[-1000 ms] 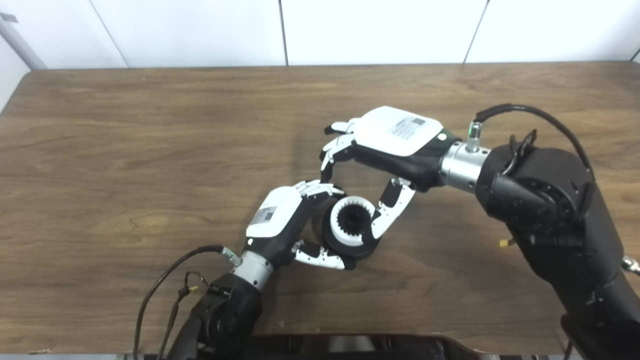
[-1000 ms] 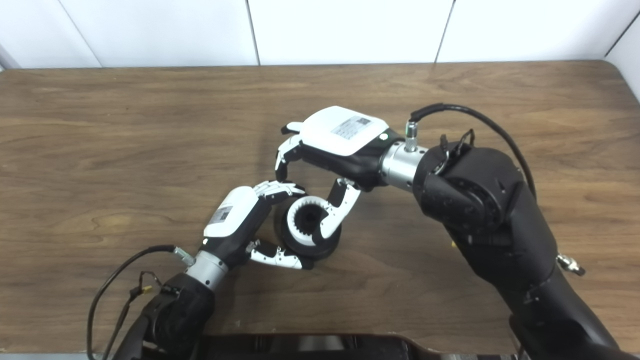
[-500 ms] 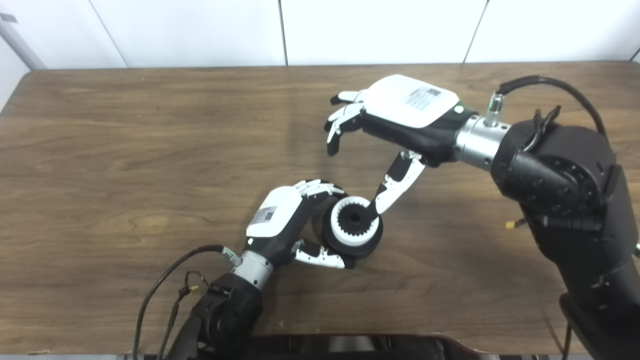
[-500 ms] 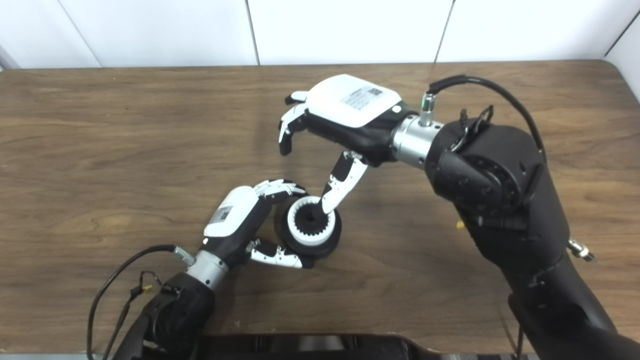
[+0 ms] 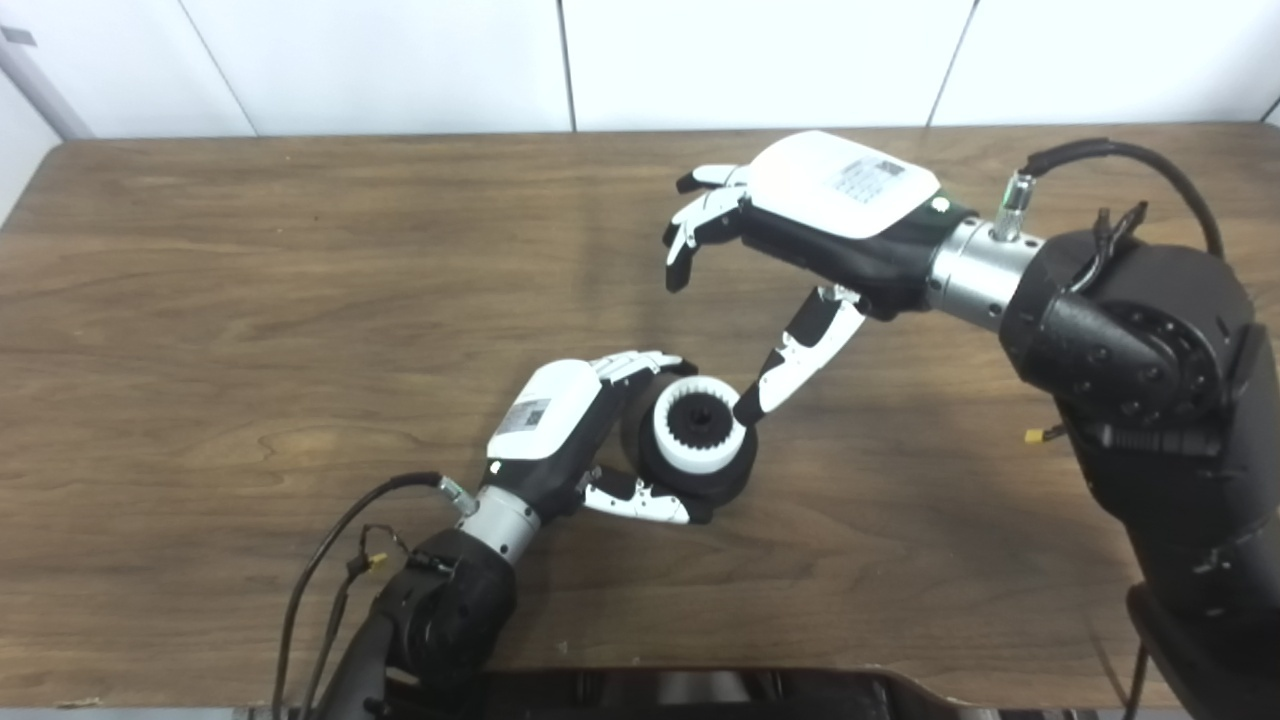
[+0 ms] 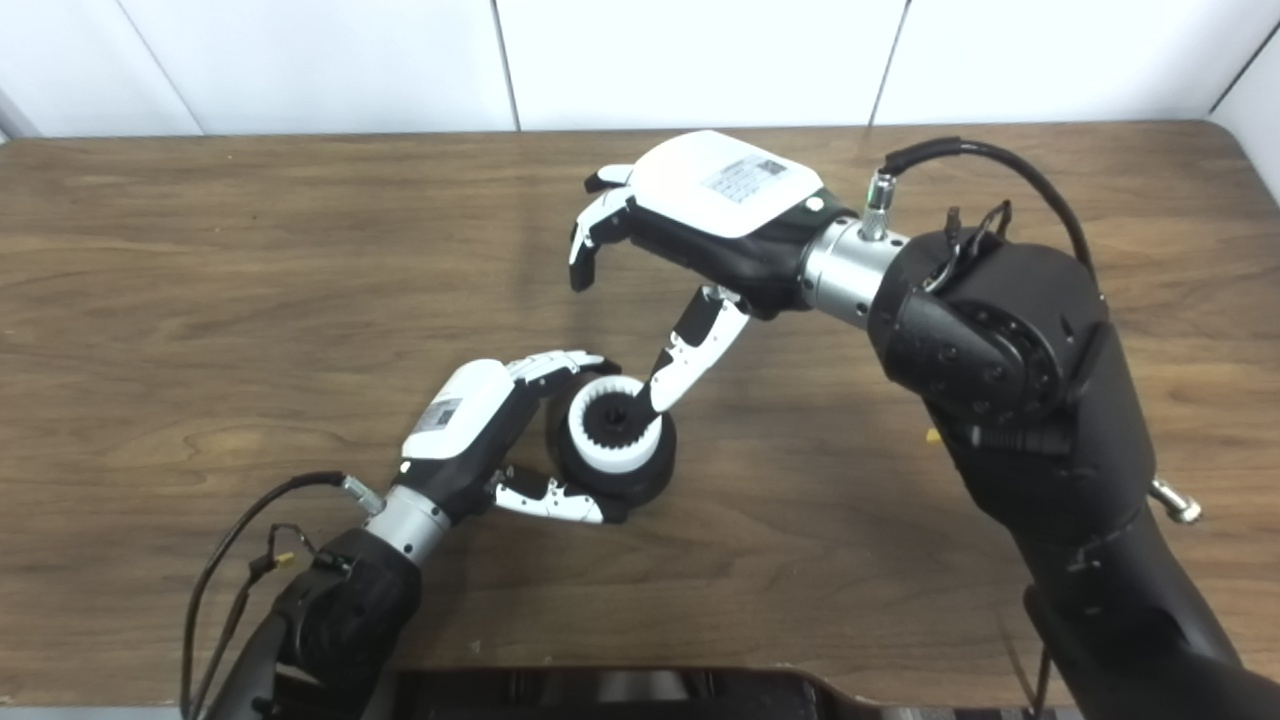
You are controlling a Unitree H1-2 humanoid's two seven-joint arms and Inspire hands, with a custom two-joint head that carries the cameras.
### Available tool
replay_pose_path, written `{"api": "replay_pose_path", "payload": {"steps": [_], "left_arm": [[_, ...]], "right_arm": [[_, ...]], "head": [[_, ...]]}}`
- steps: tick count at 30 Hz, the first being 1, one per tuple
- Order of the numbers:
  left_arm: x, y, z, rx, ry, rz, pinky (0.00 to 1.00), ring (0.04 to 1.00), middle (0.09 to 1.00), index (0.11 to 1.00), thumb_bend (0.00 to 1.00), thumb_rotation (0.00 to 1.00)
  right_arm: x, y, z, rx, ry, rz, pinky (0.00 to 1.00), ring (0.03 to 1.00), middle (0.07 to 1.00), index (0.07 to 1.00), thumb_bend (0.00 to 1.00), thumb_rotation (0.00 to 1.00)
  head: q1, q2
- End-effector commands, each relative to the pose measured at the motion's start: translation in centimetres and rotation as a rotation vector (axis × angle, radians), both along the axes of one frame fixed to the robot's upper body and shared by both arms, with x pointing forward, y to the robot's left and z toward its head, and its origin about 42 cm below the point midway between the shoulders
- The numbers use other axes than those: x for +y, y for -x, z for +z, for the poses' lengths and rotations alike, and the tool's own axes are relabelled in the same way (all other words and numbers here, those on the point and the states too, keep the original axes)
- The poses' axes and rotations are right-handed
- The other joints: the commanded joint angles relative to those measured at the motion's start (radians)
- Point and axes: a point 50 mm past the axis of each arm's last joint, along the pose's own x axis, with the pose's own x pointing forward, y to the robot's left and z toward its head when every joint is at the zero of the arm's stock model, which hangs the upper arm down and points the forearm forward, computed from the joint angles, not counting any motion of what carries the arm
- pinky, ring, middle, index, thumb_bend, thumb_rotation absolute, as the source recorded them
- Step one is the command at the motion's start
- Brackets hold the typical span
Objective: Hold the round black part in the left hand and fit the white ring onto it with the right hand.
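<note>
My left hand is cupped around the round black part, with fingers over its top edge and the thumb under it. The white toothed ring sits in the face of the black part, its dark centre showing. My right hand hovers above and to the right, open, fingers curled and apart. Its thumb points down-left, the tip close to the ring's right edge; whether it touches I cannot tell. In the right eye view the same ring and right hand appear.
The brown wooden table stretches wide to the left and back. A white wall runs behind its far edge. A dark base lies at the near edge between my arms. A cable loops off the right wrist.
My right hand let go of the ring, rose and drew back to the upper right. My left hand shifted the black part slightly upward with the ring seated in it.
</note>
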Motion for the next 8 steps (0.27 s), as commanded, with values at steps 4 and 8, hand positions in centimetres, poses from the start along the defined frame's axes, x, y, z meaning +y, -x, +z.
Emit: {"api": "replay_pose_path", "payload": {"steps": [4, 8], "left_arm": [[0.78, 0.18, -1.63, 0.130, -0.119, -0.002, 0.96, 0.941, 0.909, 0.840, 1.00, 0.38], [0.68, 0.14, -1.67, 0.143, -0.138, -0.004, 0.98, 0.958, 0.922, 0.859, 1.00, 0.38]], "right_arm": [[-0.41, -0.02, 1.17, -0.067, -0.027, -0.015, 0.89, 0.939, 0.816, 0.670, 1.00, 0.43], [-0.57, 0.07, 1.26, -0.065, -0.029, -0.020, 0.89, 0.940, 0.817, 0.672, 1.00, 0.43]], "head": [[-0.002, 0.000], [-0.001, 0.000]]}}
